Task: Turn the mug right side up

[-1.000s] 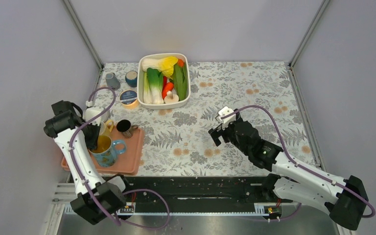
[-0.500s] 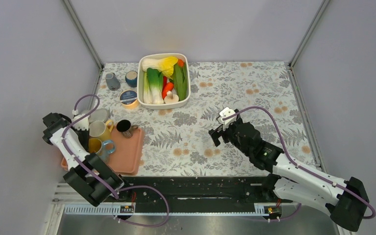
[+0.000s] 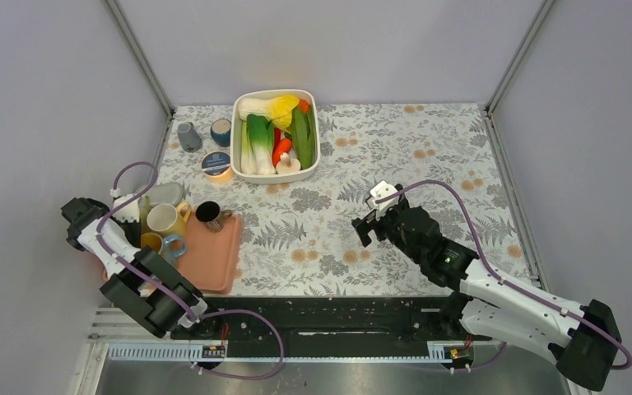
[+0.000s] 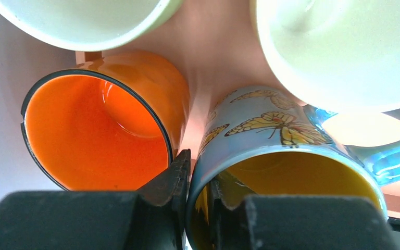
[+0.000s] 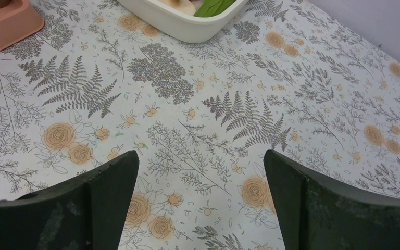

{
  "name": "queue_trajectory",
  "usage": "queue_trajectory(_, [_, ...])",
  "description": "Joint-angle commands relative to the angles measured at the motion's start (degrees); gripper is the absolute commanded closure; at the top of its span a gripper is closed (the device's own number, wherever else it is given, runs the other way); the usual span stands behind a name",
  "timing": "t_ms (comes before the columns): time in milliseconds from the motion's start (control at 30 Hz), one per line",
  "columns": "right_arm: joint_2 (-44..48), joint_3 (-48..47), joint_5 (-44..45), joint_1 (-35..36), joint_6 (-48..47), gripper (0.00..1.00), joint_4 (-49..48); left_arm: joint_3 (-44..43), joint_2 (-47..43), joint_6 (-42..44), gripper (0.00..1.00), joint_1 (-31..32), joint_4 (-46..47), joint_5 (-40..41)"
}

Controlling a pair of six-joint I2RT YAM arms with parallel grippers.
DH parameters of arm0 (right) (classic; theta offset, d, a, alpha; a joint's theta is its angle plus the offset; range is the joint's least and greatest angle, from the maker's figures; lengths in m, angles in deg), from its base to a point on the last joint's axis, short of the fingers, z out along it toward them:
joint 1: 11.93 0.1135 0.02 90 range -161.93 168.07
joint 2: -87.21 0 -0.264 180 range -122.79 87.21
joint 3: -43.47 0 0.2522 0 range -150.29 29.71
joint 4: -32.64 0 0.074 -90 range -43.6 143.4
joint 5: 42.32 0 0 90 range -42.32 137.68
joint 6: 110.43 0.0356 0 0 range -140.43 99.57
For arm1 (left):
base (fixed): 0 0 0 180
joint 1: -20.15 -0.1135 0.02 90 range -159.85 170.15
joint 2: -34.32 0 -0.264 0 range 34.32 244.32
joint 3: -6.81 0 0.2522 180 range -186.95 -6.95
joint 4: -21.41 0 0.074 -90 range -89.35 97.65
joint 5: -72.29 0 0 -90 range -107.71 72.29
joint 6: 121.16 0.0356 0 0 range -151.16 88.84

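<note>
as the left hand (image 4: pixel 198 173) pinches one butterfly mug (image 4: pixel 271 133), three more mugs (image 4: pixel 96 133) beside

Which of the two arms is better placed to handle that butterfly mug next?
The left. Its claw pinches the rim of the butterfly mug on the pink tray. The right claw hangs open over the flowered tablecloth, well away from the tray.

Perhaps five mugs (image 4: pixel 260 125) on one tray (image 3: pixel 222 247), one vegetable dish (image 3: pixel 276 176), two small cups (image 3: pixel 188 136)
</note>
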State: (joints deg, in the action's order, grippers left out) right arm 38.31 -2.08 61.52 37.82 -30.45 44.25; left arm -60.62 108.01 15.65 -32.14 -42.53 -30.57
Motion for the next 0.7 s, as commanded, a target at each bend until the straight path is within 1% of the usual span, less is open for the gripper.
queue_trajectory(0, [1.0, 0.0, -0.8, -0.3, -0.4, 0.01, -2.2, 0.6, 1.1, 1.4, 1.0, -0.5, 8.8, -0.1])
queue_trajectory(133, [1.0, 0.1, -0.7, -0.3, -0.4, 0.01, -2.2, 1.3, 0.5, 1.3, 1.0, -0.5, 9.1, -0.2])
queue_trajectory(167, [1.0, 0.1, -0.7, -0.2, -0.5, 0.01, -2.2, 1.6, 0.0, 1.4, 0.97, -0.5, 9.2, -0.3])
queue_trajectory(233, [1.1, 0.1, -0.7, -0.2, -0.5, 0.0, -2.2, 1.6, -0.6, 1.8, 0.85, -0.5, 8.7, -0.5])
queue_trajectory(333, [1.3, 0.1, -0.8, -0.2, -0.6, 0.01, -2.2, 0.4, -1.5, 3.2, 0.67, -0.5, 5.2, -1.9])
queue_trajectory(400, [1.6, 0.3, -0.8, -0.3, -0.6, 0.01, -2.2, -1.2, -2.2, 3.6, 0.59, -0.5, 2.0, -3.3])
queue_trajectory(533, [2.2, 0.5, -0.8, -0.3, -0.6, 0.01, -2.5, -4.8, -3.1, 3.9, 0.49, -0.3, -3.7, -5.5])
queue_trajectory(667, [2.7, 1.0, -1.1, -0.2, -0.1, 0.0, -3.1, -7.7, -3.5, 3.6, 0.48, -0.1, -8.7, -6.8])
